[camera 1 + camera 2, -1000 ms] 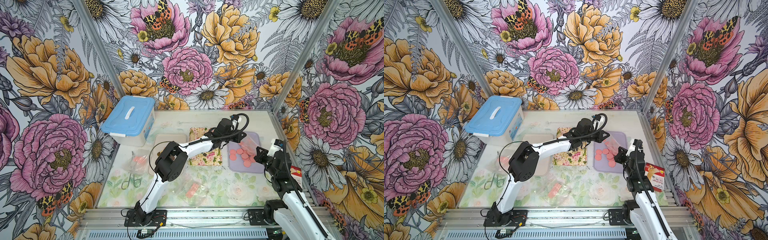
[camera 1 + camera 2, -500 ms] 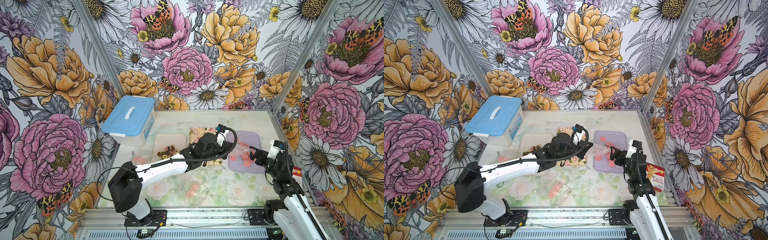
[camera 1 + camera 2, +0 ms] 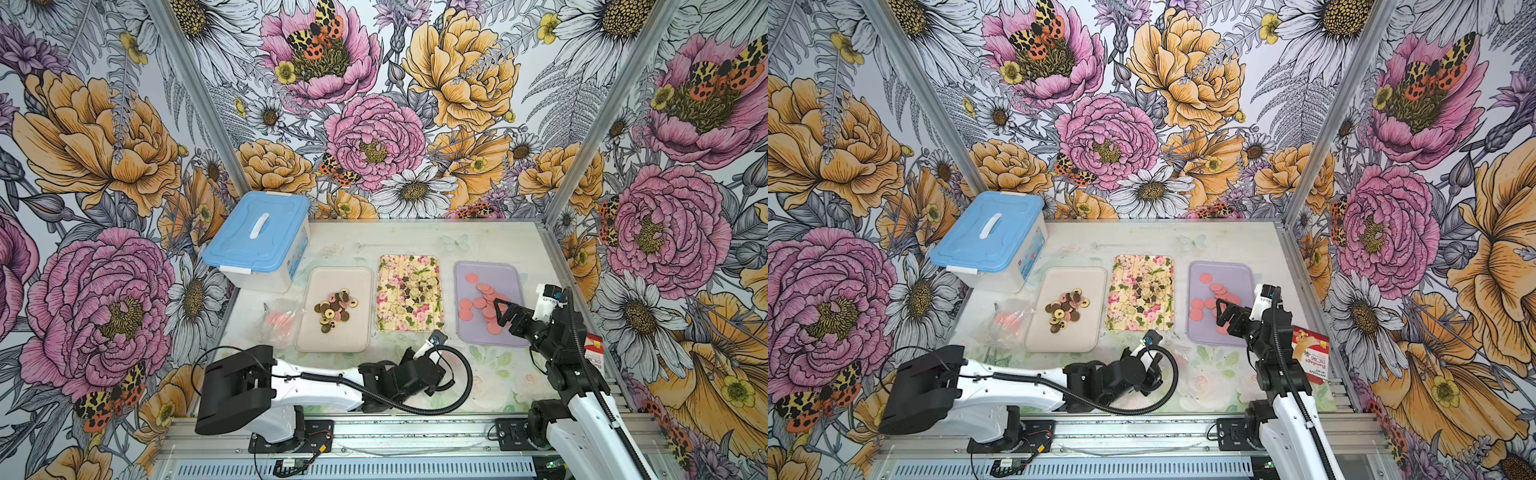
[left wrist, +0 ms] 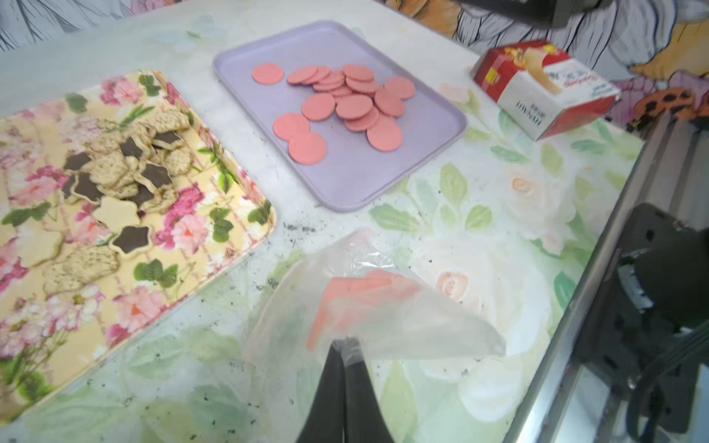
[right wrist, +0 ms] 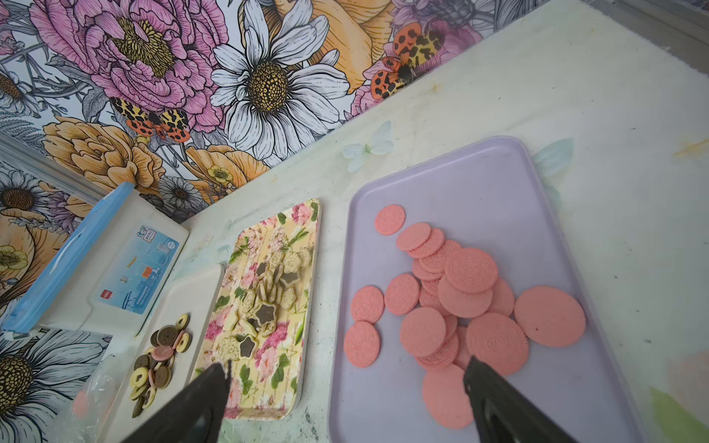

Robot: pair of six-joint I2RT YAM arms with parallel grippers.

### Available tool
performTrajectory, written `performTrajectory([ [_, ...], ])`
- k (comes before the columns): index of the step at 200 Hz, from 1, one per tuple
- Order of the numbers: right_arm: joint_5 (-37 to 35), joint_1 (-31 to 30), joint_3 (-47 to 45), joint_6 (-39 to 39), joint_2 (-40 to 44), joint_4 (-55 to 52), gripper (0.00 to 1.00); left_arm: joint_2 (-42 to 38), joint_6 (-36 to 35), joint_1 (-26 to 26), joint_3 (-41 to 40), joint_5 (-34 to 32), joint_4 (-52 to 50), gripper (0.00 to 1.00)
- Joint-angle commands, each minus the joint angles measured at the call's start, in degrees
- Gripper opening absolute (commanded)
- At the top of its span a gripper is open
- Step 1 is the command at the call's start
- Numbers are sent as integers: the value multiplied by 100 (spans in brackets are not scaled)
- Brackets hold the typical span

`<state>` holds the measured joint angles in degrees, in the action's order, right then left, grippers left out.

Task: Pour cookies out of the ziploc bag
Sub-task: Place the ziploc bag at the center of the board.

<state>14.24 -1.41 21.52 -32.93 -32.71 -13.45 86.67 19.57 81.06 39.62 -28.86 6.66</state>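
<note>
Lighting is bright and even in both top views; shadows on my worktop point(image 3: 415, 237) are faint. My left wrist view is soft and blurred throughout. My right wrist view is sharp, with bowed edges.

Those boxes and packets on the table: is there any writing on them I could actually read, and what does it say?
"Bandage": on the red and white carton by the right arm's base, in a top view.
"HYNAUT": on the same carton, upside down in the left wrist view.
Blue label on the lidded storage box: print too small to read.
</note>
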Motion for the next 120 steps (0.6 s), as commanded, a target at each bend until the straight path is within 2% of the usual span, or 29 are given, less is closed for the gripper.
performTrajectory([
  [1, 13, 53, 9, 101, 38, -8, 99, 484, 341, 344, 262, -473, 530, 0],
  [20, 35, 53, 23, 102, 22, -8, 99, 967, 570, 664, 543, -606, 521, 2],
  [25, 44, 53, 21, 110, 20, -8, 99, 1077, 645, 730, 601, -636, 525, 10],
  [36, 54, 53, 28, 111, 8, -9, 99, 1237, 807, 824, 672, -692, 506, 33],
  [53, 62, 53, 28, 111, -6, -11, 99, 1188, 1057, 973, 585, -892, 513, 45],
  [68, 61, 53, 18, 111, 0, -13, 99, 903, 1156, 1074, 432, -1036, 432, 62],
  [77, 78, 53, 18, 111, -7, -13, 99, 674, 1174, 1087, 346, -1059, 266, 83],
  [79, 85, 53, 16, 111, -14, -14, 99, 618, 1168, 1092, 328, -1071, 231, 93],
  [81, 87, 53, 14, 111, -11, -14, 99, 562, 1160, 1095, 306, -1091, 205, 97],
  [107, 34, 53, 0, 120, -8, -8, 99, -459, 1024, 1101, -39, -1516, -404, 99],
  [120, -105, 53, -12, 98, -2, -12, 99, -1227, 828, 903, -121, -1785, -911, 99],
])
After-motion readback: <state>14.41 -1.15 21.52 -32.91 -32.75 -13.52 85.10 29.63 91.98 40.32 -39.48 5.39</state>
